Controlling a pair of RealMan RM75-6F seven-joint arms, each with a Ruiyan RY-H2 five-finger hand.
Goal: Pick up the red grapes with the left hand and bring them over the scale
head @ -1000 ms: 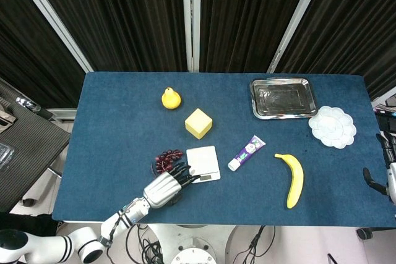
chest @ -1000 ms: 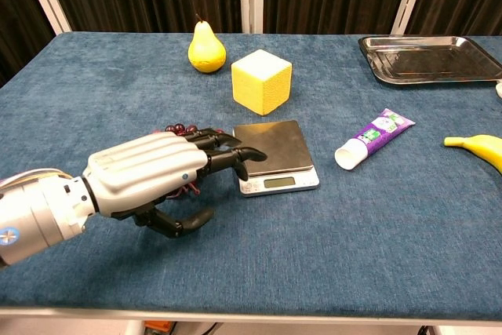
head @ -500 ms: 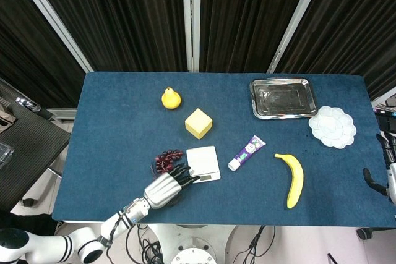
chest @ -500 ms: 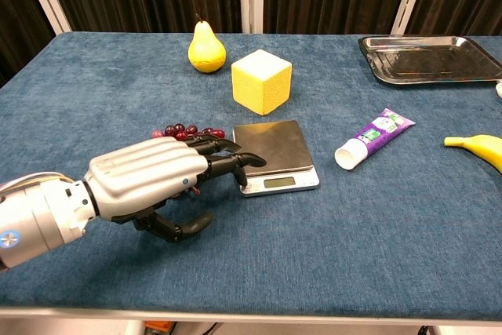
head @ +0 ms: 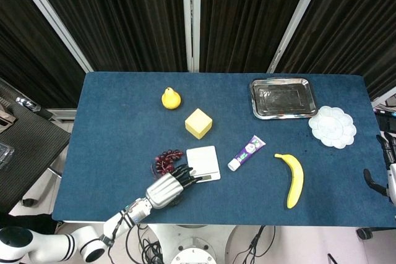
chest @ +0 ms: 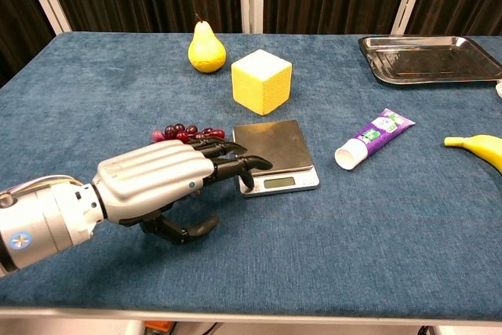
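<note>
blue table (head: 111, 128), left hand (chest: 157, 182) fingers spread near red grapes (chest: 187, 132), scale (chest: 274, 153) edge adjacent

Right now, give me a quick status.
Left hand open, hovering by the grapes, nothing held. Grapes on the table beside the scale. Right hand at table edge. Path clear.

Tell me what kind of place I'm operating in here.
Probably a robot test lab: a blue-covered table before black curtains, laid out with a scale, red grapes and a yellow cube.
</note>
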